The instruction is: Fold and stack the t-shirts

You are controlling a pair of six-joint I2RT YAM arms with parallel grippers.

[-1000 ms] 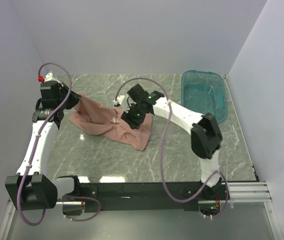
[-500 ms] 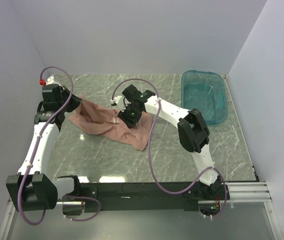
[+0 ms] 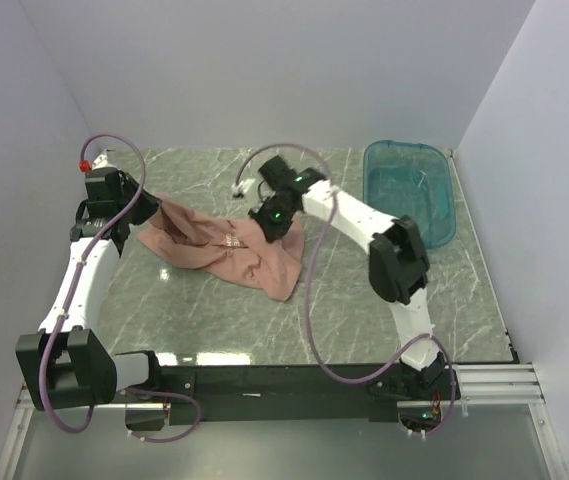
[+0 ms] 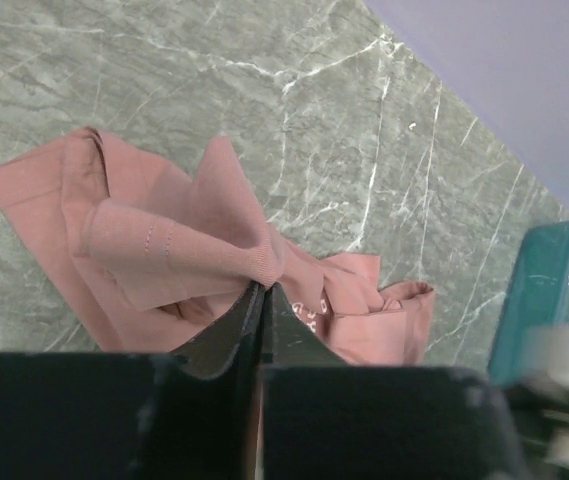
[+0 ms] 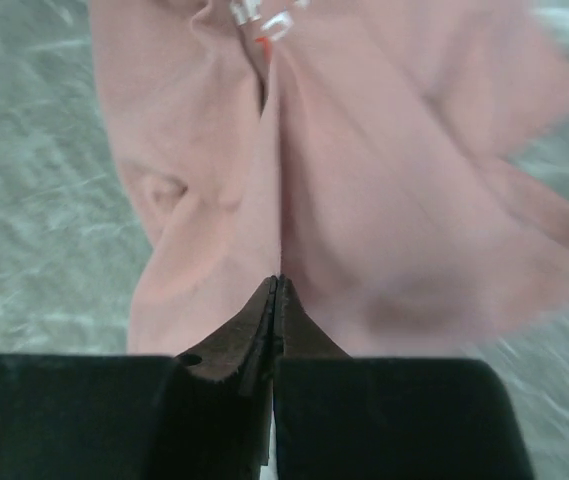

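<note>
Pink t-shirt (image 3: 219,255) is lying crumpled on the left-middle part of the marble table (image 3: 384,310), nowhere near flat. Both grippers have got hold of it.

The left gripper (image 4: 261,292) has its jaws pinched tight on a bunched edge at the shirt's left side. That bit is lifted off the table like a little tent, with the rest draping down from it. The right gripper (image 5: 276,288) is over on the shirt's right side, jaws squeezed together on a ridge of cloth that runs straight out from the tips. The chest print (image 5: 262,22) sits a bit beyond them.

My guess on the why: one grip at each end so they can pull apart and stretch the thing out flat before any folding happens.

The teal tub (image 3: 409,195) is at the far right corner, well apart from the shirt, and I can't tell if there's anything in it. No fold made yet, so I reckon it's early days.
</note>
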